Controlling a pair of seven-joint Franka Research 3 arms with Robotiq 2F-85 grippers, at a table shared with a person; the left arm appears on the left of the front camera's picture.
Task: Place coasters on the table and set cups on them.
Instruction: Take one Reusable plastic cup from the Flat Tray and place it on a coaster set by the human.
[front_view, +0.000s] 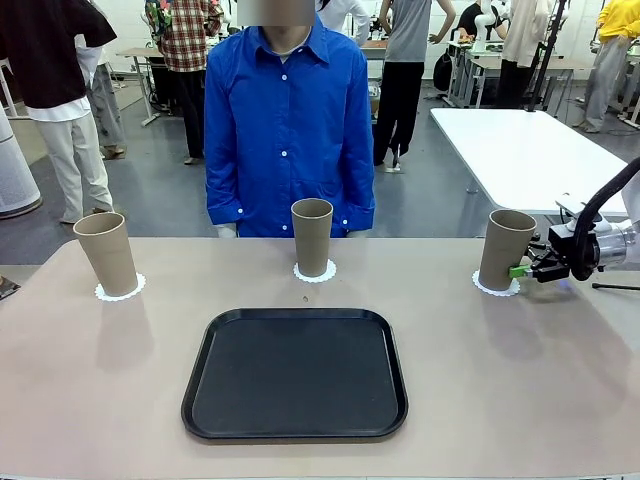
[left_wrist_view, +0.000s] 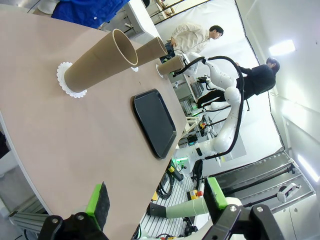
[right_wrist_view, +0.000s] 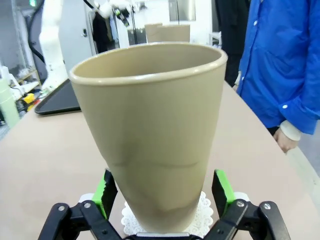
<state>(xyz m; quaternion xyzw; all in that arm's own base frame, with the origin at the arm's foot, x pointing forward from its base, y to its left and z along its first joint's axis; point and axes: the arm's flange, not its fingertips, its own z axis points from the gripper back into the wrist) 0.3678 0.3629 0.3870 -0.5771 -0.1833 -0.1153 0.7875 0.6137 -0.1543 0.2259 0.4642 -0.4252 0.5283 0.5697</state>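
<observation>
Three tan cups stand upright on the beige table (front_view: 500, 400), each on a white lacy coaster: the left cup (front_view: 107, 255) on its coaster (front_view: 120, 291), the middle cup (front_view: 312, 235) on its coaster (front_view: 315, 272), the right cup (front_view: 505, 250) on its coaster (front_view: 494, 288). My right gripper (front_view: 522, 270) is low at the right cup's base. In the right wrist view its green pads (right_wrist_view: 222, 192) flank that cup (right_wrist_view: 150, 125) with a small gap, so the gripper (right_wrist_view: 164, 192) is open. My left gripper (left_wrist_view: 156, 197) hangs open off the table's edge, holding nothing, far from the nearest cup (left_wrist_view: 100, 62).
A black tray (front_view: 295, 373) lies at the middle front of the table. A person in a blue shirt (front_view: 290, 130) stands at the far side behind the middle cup. A white table (front_view: 530, 150) stands beyond at the right.
</observation>
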